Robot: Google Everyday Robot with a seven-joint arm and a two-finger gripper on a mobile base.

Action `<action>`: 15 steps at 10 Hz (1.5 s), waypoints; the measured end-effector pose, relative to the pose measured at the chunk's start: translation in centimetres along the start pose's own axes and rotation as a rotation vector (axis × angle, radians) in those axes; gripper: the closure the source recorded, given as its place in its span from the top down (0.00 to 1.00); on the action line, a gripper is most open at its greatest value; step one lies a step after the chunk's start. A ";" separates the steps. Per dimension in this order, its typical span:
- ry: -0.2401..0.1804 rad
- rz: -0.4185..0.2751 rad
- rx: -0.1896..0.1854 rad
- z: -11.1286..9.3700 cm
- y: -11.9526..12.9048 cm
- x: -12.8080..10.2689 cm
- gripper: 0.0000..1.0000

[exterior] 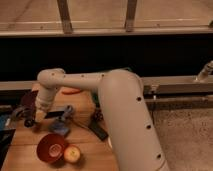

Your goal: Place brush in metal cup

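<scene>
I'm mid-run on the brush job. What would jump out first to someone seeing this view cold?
The big white arm fills the middle and bends down to the gripper, which is at the left end of the wooden table, close by the metal cup. After that, the red bowl and the yellow-red fruit beside it near the front edge.
</scene>
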 end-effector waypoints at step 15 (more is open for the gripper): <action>0.161 0.093 -0.029 0.8 0.8 3.7 0.00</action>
